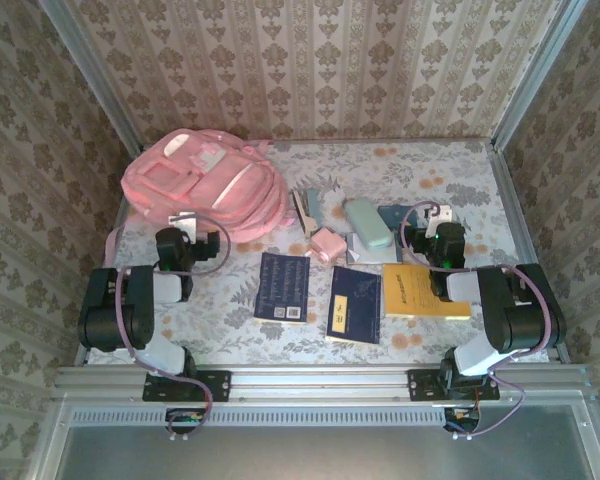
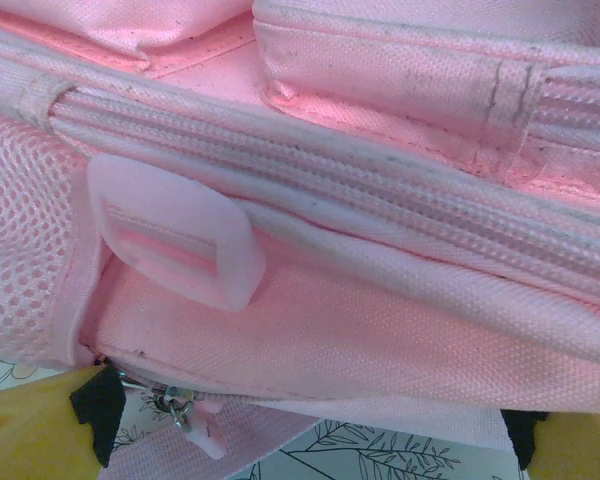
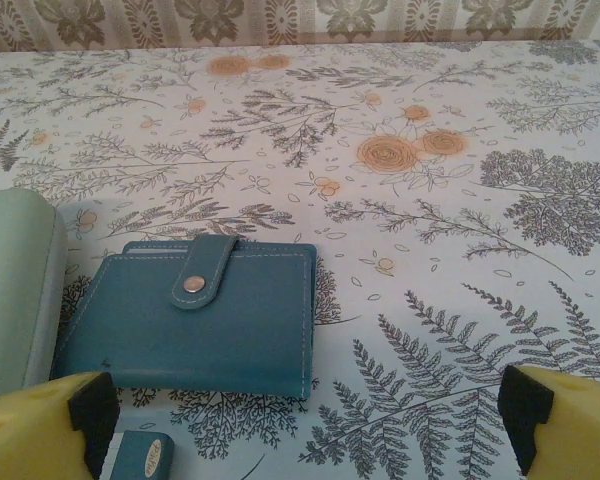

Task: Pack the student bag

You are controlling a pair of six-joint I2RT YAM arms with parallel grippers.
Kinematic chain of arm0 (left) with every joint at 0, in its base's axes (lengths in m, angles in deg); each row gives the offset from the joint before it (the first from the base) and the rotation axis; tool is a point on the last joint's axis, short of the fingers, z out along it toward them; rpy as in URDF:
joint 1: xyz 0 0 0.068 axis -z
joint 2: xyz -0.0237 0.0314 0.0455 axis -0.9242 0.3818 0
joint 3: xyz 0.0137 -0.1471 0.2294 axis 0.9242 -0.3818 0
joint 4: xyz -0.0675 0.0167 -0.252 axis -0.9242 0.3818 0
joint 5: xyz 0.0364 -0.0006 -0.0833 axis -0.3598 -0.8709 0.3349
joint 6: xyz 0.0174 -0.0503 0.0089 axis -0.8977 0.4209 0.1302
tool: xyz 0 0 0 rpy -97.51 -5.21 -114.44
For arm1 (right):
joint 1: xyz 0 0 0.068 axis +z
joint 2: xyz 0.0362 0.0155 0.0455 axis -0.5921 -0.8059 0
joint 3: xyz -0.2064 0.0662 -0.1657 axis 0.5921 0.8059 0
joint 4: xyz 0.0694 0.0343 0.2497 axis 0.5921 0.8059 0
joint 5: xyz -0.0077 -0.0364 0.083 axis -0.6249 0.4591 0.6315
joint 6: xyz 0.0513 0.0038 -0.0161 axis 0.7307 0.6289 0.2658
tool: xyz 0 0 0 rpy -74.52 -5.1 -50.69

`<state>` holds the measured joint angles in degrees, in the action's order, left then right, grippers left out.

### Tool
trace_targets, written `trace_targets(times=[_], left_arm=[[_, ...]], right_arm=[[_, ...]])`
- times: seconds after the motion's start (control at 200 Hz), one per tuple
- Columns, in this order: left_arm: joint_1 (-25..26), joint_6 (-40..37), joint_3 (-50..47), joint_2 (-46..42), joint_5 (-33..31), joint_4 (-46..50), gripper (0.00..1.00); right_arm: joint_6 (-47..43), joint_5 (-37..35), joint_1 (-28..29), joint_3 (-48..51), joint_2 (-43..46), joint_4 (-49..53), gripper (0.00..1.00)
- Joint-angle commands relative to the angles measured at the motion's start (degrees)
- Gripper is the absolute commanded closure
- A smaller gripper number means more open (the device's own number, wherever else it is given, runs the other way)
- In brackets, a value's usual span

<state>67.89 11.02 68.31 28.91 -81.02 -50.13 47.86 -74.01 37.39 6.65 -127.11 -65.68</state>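
Bag (image 1: 205, 190) sits far left on the table (image 1: 480, 190) and looks zipped shut, so I'd guess opening it comes first. Left gripper (image 1: 185, 240) is right at its near side, jaws spread wide, holding nothing. The left wrist cam gives what the overhead can't: the zip (image 2: 380, 200) and a pale pull tab (image 2: 175, 245) sticking out. Pinch that tab squarely and drag along the zip line, not upward. Over right, the right gripper (image 1: 442, 240) is wide open and empty too. Its cam shows a teal wallet (image 3: 195, 325) just ahead, snap closed.
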Motion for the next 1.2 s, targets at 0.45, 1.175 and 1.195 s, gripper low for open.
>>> trace_targets(times=[0.45, 1.175, 1.195], left_arm=[[0.1, 0.26, 0.94, -1.21, 0.37, -1.93, 0.0], [14.38, 14.71, 11.03, -47.62, -12.94, 38.8, 0.0], [15.51, 16.16, 12.66, -48.57, -12.54, 41.56, 0.0]], right_arm=[[-0.68, 1.23, 0.26, -1.23, 0.61, 0.28, 0.0], [-3.76, -4.11, 25.21, -15.21, 35.19, 32.47, 0.0], [-4.84, -4.5, 27.75, -17.02, 35.36, 34.39, 0.0]])
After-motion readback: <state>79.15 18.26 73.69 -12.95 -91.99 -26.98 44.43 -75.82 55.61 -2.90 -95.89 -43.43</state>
